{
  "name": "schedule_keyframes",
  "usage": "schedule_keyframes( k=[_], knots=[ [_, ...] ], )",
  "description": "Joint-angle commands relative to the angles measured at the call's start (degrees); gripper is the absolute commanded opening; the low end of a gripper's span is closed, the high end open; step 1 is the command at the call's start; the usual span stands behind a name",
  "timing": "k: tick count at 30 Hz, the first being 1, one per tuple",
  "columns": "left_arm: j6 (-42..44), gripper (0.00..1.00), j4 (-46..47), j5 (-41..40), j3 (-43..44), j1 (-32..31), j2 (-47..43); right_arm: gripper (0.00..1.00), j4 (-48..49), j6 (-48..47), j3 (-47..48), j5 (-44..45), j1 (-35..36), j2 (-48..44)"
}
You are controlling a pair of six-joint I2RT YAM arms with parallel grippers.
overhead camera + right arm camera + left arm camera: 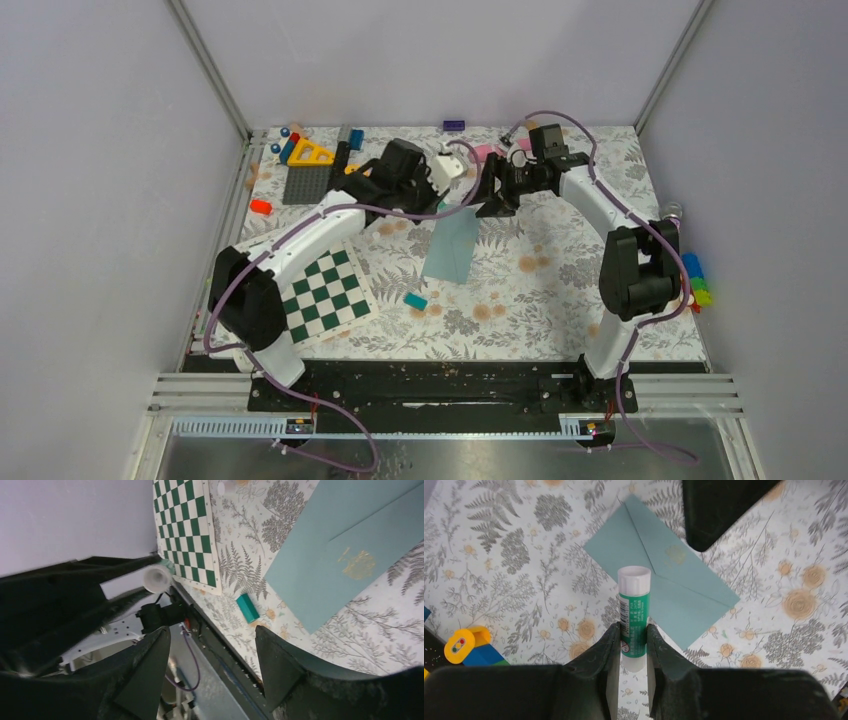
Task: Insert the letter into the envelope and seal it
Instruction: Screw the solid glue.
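Note:
The teal envelope (452, 245) lies flat mid-table with its triangular flap folded down; a gold emblem shows on it (674, 587) (345, 555). The letter is not in view. My left gripper (633, 627) is shut on a glue stick (634, 615) with a green label and white cap, held high up near the envelope's far end. My right gripper (212, 635) is open with nothing between its fingers. It hovers over the envelope's far end (495, 195), facing the left gripper. One of its dark fingers (719, 510) shows at the top of the left wrist view.
A green-white checkerboard (325, 290) lies under the left arm, with a small teal block (415, 300) beside it. Toys crowd the back left: a yellow triangle (312, 153), a grey baseplate (305, 183), a red piece (260, 207). Coloured blocks (697, 280) sit at the right edge.

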Motion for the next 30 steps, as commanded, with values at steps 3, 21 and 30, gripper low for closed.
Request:
schedule_keyframes(
  k=[3, 21, 30],
  knots=[
    [3.93, 0.0, 2.05, -11.64, -2.55, -5.75, -0.71, 0.68, 16.19, 15.84, -6.47, -8.78, 0.32, -0.81],
    [3.92, 0.0, 0.66, -13.17, -2.59, -10.06, -0.01, 0.53, 18.88, 18.06, -7.58, -11.37, 1.83, 2.17],
    [3.91, 0.0, 0.66, -13.26, -2.79, -10.06, 0.04, 0.37, 17.43, 16.72, -6.47, -12.66, 3.05, 3.27]
  ],
)
